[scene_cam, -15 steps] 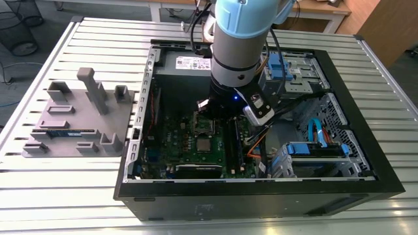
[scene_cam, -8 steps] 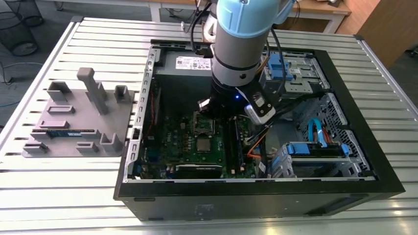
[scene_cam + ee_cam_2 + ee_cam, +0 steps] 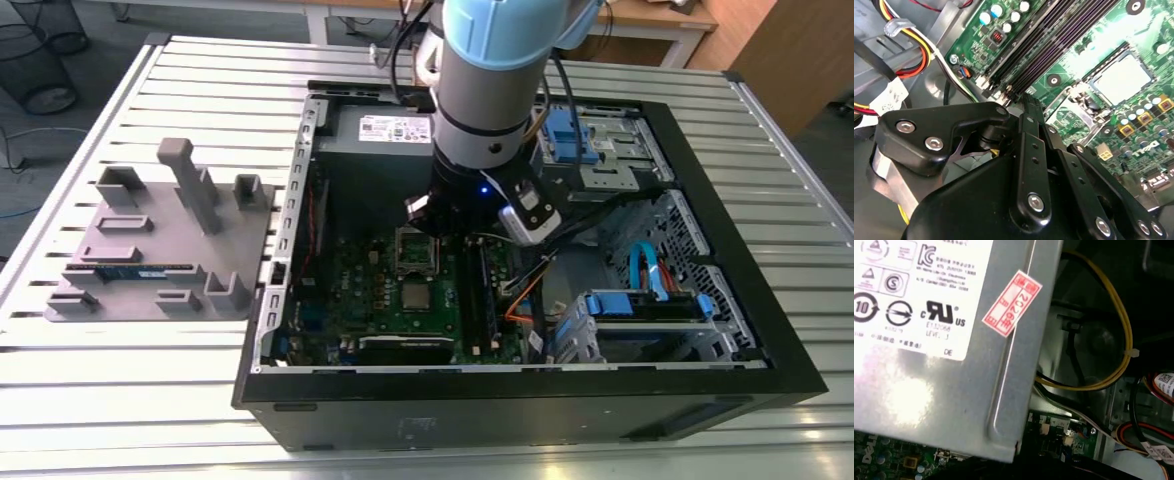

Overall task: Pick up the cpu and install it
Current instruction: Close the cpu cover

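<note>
The cpu (image 3: 418, 296) (image 3: 1124, 77) is a pale silvery square lying flat inside the black socket on the green motherboard (image 3: 360, 290) of the open computer case. The silver socket frame (image 3: 416, 250) (image 3: 1074, 107) stands flipped open just beyond it, on the side nearer the arm. My gripper (image 3: 447, 222) (image 3: 1026, 102) hangs low over the far end of the board, close to that open frame and a short way from the cpu. Nothing shows in its grasp.
Black memory slots (image 3: 474, 290) (image 3: 1054, 40) run beside the socket. The grey power supply (image 3: 380, 128) (image 3: 929, 365) and bundled cables (image 3: 1114, 340) sit close behind the arm. Blue drive cages (image 3: 647, 305) fill the exterior view's right. A grey fixture (image 3: 147, 260) holding a memory stick (image 3: 134, 272) rests on the slatted table (image 3: 134, 400).
</note>
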`<action>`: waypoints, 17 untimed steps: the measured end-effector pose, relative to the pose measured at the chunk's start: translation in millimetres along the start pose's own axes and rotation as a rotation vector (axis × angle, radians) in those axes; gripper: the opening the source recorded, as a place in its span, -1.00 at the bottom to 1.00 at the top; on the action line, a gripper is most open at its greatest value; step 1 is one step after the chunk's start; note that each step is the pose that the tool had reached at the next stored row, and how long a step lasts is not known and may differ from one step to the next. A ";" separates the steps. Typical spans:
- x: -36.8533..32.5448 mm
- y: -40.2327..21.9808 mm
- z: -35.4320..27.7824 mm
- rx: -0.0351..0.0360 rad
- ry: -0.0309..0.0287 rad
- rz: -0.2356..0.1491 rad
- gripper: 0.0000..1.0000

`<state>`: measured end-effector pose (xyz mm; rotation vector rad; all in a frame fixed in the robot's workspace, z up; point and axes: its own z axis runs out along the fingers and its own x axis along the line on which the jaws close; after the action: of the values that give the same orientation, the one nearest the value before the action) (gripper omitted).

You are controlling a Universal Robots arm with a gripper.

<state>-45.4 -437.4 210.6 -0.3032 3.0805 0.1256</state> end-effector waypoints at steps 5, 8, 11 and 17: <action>-1.4 4.9 2.1 -0.0003 0.0001 -0.003 -0.79; -2.5 4.6 3.0 -0.0007 0.0011 -0.014 -0.79; -2.6 4.6 3.2 -0.0008 0.0016 -0.019 -0.79; -2.5 4.6 3.3 -0.0013 0.0017 -0.022 -0.79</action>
<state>-43.8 -432.1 207.8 -0.3370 3.0778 0.1266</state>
